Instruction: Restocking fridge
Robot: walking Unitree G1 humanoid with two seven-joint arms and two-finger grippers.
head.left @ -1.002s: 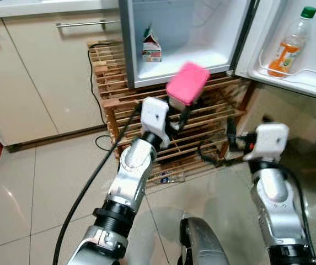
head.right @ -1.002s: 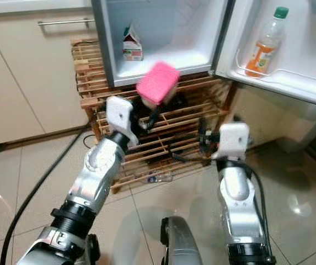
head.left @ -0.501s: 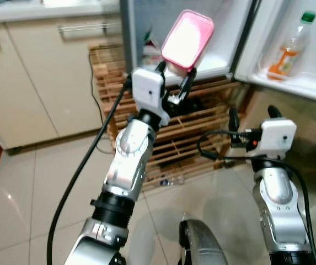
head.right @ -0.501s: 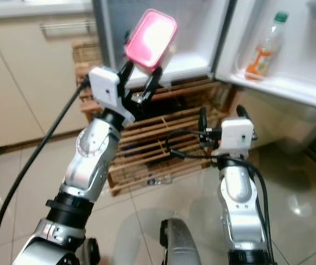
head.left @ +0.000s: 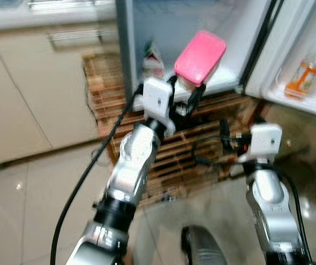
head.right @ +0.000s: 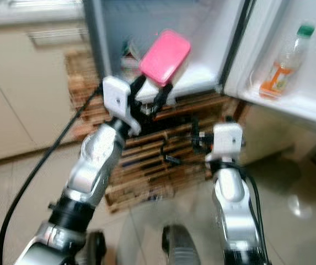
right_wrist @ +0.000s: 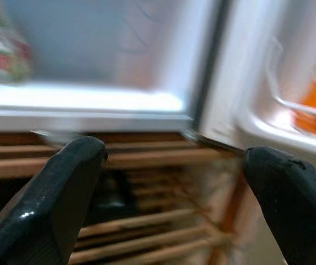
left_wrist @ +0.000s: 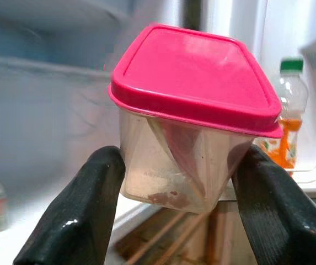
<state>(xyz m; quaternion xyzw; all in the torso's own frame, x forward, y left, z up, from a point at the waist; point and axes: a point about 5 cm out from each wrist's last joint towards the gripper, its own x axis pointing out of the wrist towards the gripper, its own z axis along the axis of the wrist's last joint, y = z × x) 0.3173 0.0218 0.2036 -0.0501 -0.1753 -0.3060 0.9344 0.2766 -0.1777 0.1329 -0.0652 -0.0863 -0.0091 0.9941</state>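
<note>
Robot lifts a pink-lidded tub at the mouth of an open white fridge (head.left: 213, 83), which stands on a slatted wooden pallet (head.left: 202, 132).

The left gripper (left_wrist: 174, 182) clamps its fingers (left_wrist: 86, 204) on both sides of the clear plastic container with a pink lid (head.left: 200, 57), held tilted before the fridge shelf. The right gripper (right_wrist: 169, 187), lower down by the pallet, is spread wide and empty. An orange-drink bottle (head.left: 311, 69) stands in the door rack; a small carton (head.left: 153, 62) sits inside.
</note>
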